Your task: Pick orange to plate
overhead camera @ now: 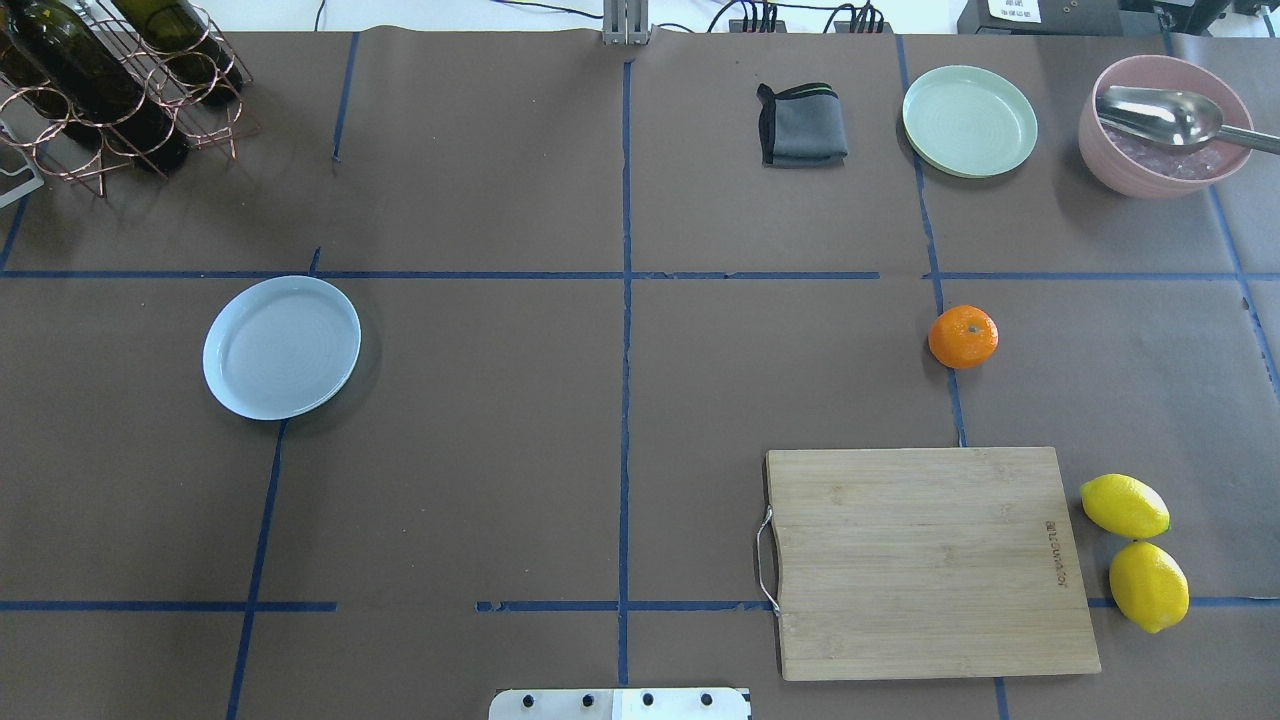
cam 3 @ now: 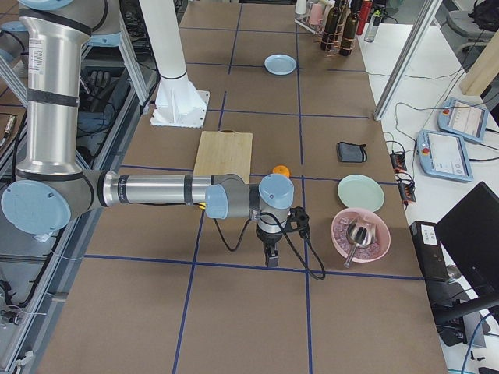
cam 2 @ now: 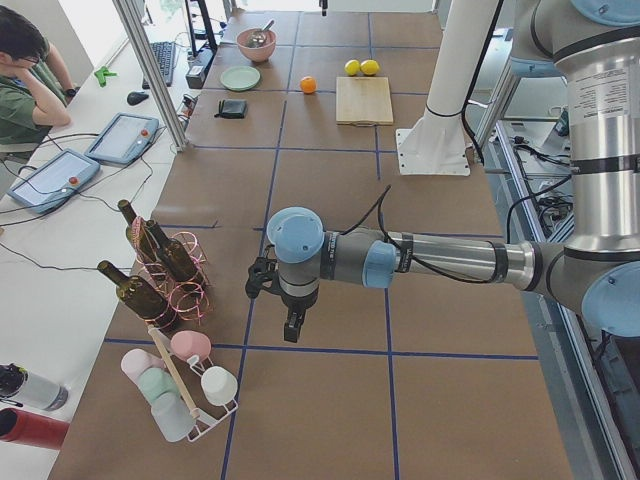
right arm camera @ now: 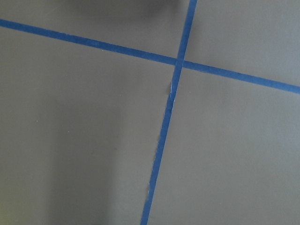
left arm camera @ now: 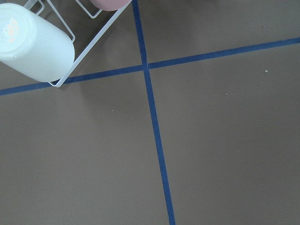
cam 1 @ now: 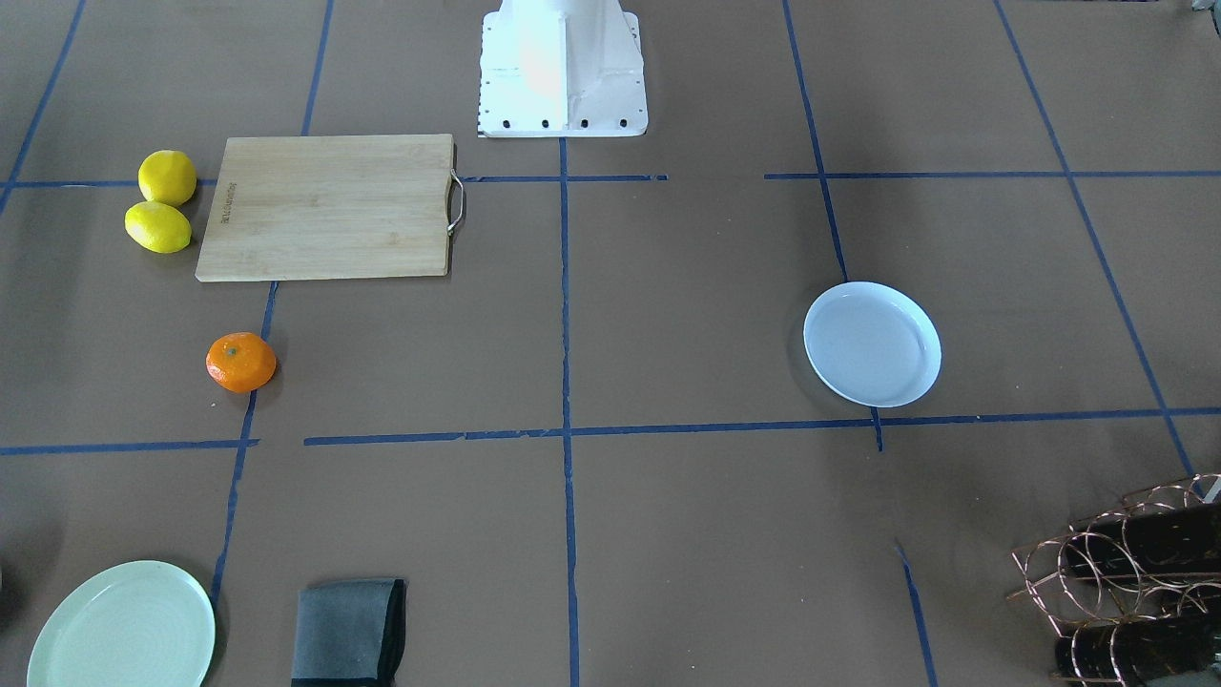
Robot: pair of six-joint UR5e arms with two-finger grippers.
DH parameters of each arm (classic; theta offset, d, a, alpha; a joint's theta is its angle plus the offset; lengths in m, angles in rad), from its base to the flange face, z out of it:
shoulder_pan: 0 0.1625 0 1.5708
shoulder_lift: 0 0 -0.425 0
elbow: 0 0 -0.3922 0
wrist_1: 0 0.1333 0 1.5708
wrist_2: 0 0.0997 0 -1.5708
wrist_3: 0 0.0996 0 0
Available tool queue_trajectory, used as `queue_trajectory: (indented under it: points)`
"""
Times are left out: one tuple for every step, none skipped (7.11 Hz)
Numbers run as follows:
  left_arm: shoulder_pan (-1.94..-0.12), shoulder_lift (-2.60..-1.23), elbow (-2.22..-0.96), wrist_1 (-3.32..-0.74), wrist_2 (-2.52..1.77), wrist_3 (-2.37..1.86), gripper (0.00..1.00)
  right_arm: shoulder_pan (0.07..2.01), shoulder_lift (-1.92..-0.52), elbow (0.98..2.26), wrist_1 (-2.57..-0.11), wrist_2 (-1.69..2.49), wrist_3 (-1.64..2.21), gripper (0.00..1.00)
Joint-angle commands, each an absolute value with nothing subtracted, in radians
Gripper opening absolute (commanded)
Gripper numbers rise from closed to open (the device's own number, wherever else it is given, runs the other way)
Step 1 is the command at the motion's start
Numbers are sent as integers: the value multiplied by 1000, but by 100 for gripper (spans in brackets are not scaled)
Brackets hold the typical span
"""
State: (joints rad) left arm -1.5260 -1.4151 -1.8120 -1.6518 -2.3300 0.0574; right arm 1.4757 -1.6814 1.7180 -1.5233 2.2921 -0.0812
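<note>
It cannot be told whether the left jaws or the right jaws are apart, as both are seen only from the side. In the overhead view the orange (overhead camera: pixel 963 336) is laid on the surface (overhead camera: pixel 500 450), well apart from the plate (overhead camera: pixel 281 346), at its 3 o'clock.

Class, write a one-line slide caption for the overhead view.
Orange sits beyond the cutting board, far across the table from the empty white plate.

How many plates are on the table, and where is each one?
2. The white plate lies on the robot's left side. The pale green plate lies at the far right, between the grey cloth and the pink bowl. I see none hidden.
</note>
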Motion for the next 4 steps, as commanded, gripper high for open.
queue_trajectory:
  points:
    - [-1523, -1480, -1824, -1756, -2272, 52, 100, 1474, -1645, 1718, -1497, 2296, -57, 100]
    - [-1525, -1564, -1798, -1866, -2249, 48, 100, 1474, -1637, 1727, -1482, 2340, -37, 100]
    - [-1526, -1563, -1815, -1938, -2249, 48, 100, 1473, -1650, 1733, -1362, 2371, -38, 100]
    - [-1520, -1577, -1809, -2080, -2258, 16, 100, 1467, -1657, 1723, -1274, 2396, -34, 100]
